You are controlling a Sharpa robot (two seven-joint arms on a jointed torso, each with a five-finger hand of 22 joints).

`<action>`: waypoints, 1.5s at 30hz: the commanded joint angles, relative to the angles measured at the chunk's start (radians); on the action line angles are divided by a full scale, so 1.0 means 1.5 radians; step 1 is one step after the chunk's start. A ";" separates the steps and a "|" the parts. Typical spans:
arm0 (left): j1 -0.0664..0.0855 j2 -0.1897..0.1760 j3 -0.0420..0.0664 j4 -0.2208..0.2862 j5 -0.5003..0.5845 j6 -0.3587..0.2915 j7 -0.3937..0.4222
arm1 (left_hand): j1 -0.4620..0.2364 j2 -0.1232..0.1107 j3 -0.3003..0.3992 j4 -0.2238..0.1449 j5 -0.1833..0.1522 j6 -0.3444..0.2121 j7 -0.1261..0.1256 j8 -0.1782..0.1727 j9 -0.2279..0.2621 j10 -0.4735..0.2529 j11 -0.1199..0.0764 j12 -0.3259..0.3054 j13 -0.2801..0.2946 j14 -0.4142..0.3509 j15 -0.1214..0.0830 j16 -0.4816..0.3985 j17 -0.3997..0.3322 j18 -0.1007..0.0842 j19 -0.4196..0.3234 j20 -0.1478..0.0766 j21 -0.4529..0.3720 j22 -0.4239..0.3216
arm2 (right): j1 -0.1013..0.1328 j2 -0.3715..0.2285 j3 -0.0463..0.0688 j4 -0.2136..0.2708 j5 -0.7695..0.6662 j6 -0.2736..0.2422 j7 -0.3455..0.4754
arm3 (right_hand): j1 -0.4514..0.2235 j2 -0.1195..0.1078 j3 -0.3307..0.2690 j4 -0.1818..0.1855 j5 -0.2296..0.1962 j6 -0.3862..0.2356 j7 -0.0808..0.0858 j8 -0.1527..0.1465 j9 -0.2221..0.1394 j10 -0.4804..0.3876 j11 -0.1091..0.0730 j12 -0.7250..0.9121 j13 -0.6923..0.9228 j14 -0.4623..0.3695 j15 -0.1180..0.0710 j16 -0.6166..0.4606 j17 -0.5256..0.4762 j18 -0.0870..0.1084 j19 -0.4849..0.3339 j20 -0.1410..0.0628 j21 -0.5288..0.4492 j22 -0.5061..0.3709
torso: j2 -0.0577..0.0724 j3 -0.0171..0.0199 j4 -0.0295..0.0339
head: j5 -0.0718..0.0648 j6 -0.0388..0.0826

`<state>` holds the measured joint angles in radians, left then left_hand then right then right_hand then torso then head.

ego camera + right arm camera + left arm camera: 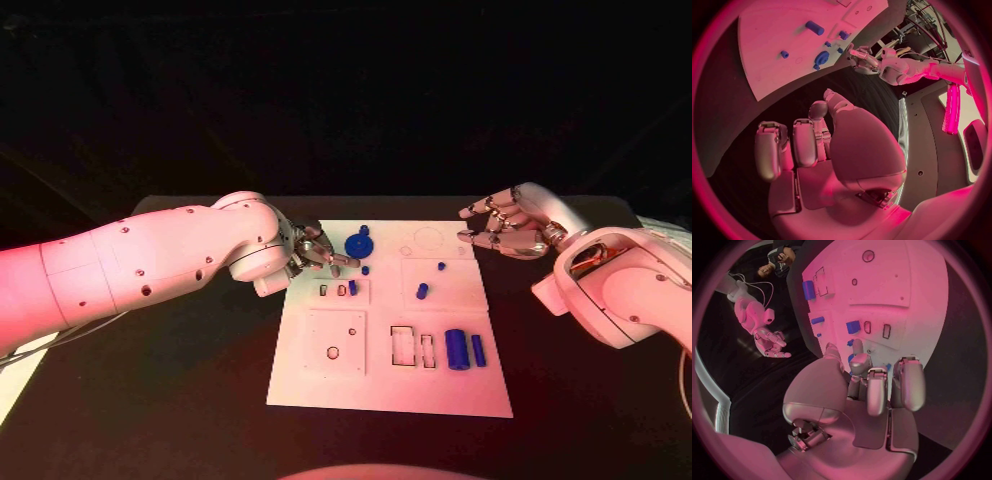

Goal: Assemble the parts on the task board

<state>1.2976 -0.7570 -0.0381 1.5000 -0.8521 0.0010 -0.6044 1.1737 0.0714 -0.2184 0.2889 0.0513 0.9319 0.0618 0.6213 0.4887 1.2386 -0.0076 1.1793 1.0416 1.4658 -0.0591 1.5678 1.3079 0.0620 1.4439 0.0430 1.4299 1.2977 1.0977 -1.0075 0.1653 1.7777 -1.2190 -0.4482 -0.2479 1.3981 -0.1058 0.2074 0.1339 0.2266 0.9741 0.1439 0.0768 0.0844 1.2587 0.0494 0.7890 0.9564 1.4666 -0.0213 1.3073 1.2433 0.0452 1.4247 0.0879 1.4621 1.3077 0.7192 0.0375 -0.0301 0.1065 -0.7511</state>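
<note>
Item: one white rectangular task board (389, 395), lying flat at the centre of the black table (173, 400).

Blue parts on the board, head view, seven counted:
- one round disc-shaped blue part (358, 244) with a small knob at its 12 o'clock, toward the board's 11 o'clock corner;
- one small blue stud (365, 270), just at 6 o'clock of the disc;
- one small blue block (352, 287) standing beside two small slots in the left middle panel;
- one tiny blue stud (441, 266) and one short blue peg (421, 291) in the right middle panel;
- one thick blue cylinder (456, 349) and one slimmer blue bar (477, 349), side by side toward 4 o'clock of the board.

Recesses: two upright rectangular slots (415, 348) just at 9 o'clock of the cylinder.

Hands, two:
- left hand (315, 252), silver, over the board's 10 o'clock edge, fingers loosely curled and apart, fingertips near the disc; nothing seen in its grasp in the left wrist view.
- right hand (502, 226), silver, over bare table beyond the board's 1 o'clock corner, fingers curled partway, holding nothing.
</note>
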 commanded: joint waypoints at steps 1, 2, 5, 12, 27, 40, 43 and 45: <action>0.001 0.017 0.000 -0.011 -0.046 0.034 -0.025 | 0.001 0.007 -0.004 -0.002 -0.003 -0.004 -0.002 0.005 0.002 0.005 -0.001 0.006 0.003 0.070 -0.006 0.002 0.175 -0.007 0.005 0.000 0.006 0.006 | 0.000 0.003 0.000 -0.002 0.001 0.018 -0.013 | -0.004 -0.003 0.002 0.003 0.005 0.007 0.000 -0.002 0.001 -0.004 0.001 -0.005 -0.001 0.024 -0.001 -0.003 -0.001 0.007 -0.006 -0.001 -0.005 0.017 | 0.001 -0.0011 -0.0027 | 0.002 -0.001; 0.001 0.021 0.000 -0.014 -0.049 0.037 -0.026 | 0.001 0.007 -0.004 -0.002 -0.003 -0.004 -0.002 0.005 0.002 0.006 -0.001 0.007 0.004 0.070 -0.006 0.002 0.175 -0.007 0.006 0.000 0.007 0.008 | 0.000 0.003 0.000 -0.003 0.001 0.019 -0.014 | -0.004 -0.003 0.002 0.003 0.005 0.007 0.000 -0.002 0.001 -0.004 0.001 -0.005 -0.001 0.024 -0.001 -0.003 -0.002 0.007 -0.006 -0.001 -0.005 0.016 | 0.002 -0.0017 -0.0027 | 0.001 -0.001; 0.001 0.032 0.000 -0.019 -0.056 0.046 -0.028 | 0.001 0.007 -0.005 -0.002 -0.003 -0.005 -0.002 0.006 0.003 0.007 -0.001 0.008 0.005 0.070 -0.006 0.002 0.175 -0.007 0.007 0.000 0.008 0.010 | 0.000 0.005 0.000 -0.005 0.001 0.021 -0.015 | -0.004 -0.003 0.002 0.003 0.005 0.007 0.000 -0.002 0.001 -0.004 0.001 -0.005 -0.001 0.024 -0.001 -0.003 -0.002 0.007 -0.006 -0.001 -0.005 0.016 | 0.002 -0.0009 -0.0040 | 0.002 -0.002; 0.001 0.047 0.000 -0.030 -0.075 0.070 -0.033 | 0.003 0.009 -0.011 -0.002 -0.003 -0.005 -0.003 0.013 0.010 0.015 -0.002 0.017 0.017 0.070 -0.007 0.002 0.175 -0.011 0.016 -0.002 0.018 0.029 | 0.000 0.008 0.000 -0.008 0.001 0.020 -0.010 | -0.005 -0.004 0.001 0.004 0.005 0.008 0.000 -0.002 0.001 -0.004 0.001 -0.006 -0.002 0.024 -0.001 -0.004 -0.002 0.007 -0.007 -0.001 -0.006 0.015 | 0.002 -0.0013 -0.0025 | 0.000 -0.002; 0.001 0.061 0.000 -0.038 -0.095 0.102 -0.039 | 0.012 0.016 -0.016 -0.004 -0.002 -0.006 -0.006 0.024 0.022 0.025 -0.005 0.028 0.031 0.070 -0.010 0.002 0.175 -0.014 0.024 -0.004 0.027 0.046 | 0.000 0.014 0.000 -0.013 0.001 0.024 -0.008 | -0.006 -0.004 0.001 0.006 0.005 0.010 0.000 -0.001 0.001 -0.004 0.001 -0.007 -0.003 0.024 -0.002 -0.005 -0.003 0.007 -0.007 -0.001 -0.007 0.014 | 0.003 -0.0016 -0.0015 | -0.003 -0.005; 0.001 0.076 0.000 -0.049 -0.109 0.112 -0.044 | 0.022 0.023 -0.016 -0.007 -0.002 -0.008 -0.008 0.031 0.031 0.031 -0.006 0.035 0.040 0.070 -0.011 0.002 0.175 -0.016 0.027 -0.005 0.031 0.054 | 0.000 0.016 0.000 -0.014 0.001 0.029 -0.007 | -0.008 -0.005 0.000 0.007 0.005 0.011 -0.001 -0.001 0.002 -0.004 0.000 -0.007 -0.003 0.023 -0.002 -0.007 -0.005 0.007 -0.008 -0.001 -0.007 0.013 | 0.003 -0.0014 -0.0022 | -0.002 -0.007; 0.001 0.078 0.000 -0.053 -0.106 0.118 -0.045 | 0.032 0.031 -0.010 -0.011 0.001 -0.011 -0.008 0.035 0.036 0.032 -0.006 0.036 0.041 0.070 -0.011 0.002 0.175 -0.016 0.028 -0.005 0.031 0.055 | 0.000 0.016 0.000 -0.013 0.001 0.030 -0.007 | -0.008 -0.005 0.000 0.007 0.005 0.011 -0.001 -0.001 0.002 -0.004 0.000 -0.007 -0.003 0.023 -0.002 -0.007 -0.005 0.007 -0.008 -0.001 -0.007 0.013 | 0.002 -0.0012 -0.0022 | -0.002 -0.008; 0.001 0.079 0.000 -0.056 -0.105 0.122 -0.045 | 0.037 0.034 -0.007 -0.013 0.002 -0.013 -0.008 0.036 0.039 0.032 -0.006 0.036 0.042 0.070 -0.011 0.002 0.175 -0.016 0.028 -0.005 0.032 0.056 | 0.000 0.017 0.000 -0.013 0.001 0.030 -0.007 | -0.009 -0.005 0.000 0.008 0.005 0.011 -0.001 -0.001 0.002 -0.004 0.000 -0.008 -0.004 0.023 -0.002 -0.008 -0.006 0.008 -0.008 -0.001 -0.007 0.013 | 0.003 -0.0013 -0.0023 | -0.002 -0.009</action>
<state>1.2977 -0.6433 -0.0388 1.4191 -1.0038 0.1515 -0.6667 1.2237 0.1213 -0.2315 0.2728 0.0513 0.9214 0.0512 0.6695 0.5457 1.2775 -0.0179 1.2288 1.1036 1.4656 -0.0661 1.5678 1.3074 0.0469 1.4615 0.0395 1.4721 1.3077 1.0977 -0.9840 0.1646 1.7569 -1.2141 -0.4179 -0.2617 1.3940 -0.1098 0.2071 0.1396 0.2304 0.9841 0.1409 0.0768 0.0858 1.2588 0.0494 0.7838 0.9520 1.4666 -0.0213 1.2993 1.2358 0.0453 1.4191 0.0865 1.4560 1.3073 0.7236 0.0353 -0.0335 0.1039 -0.7622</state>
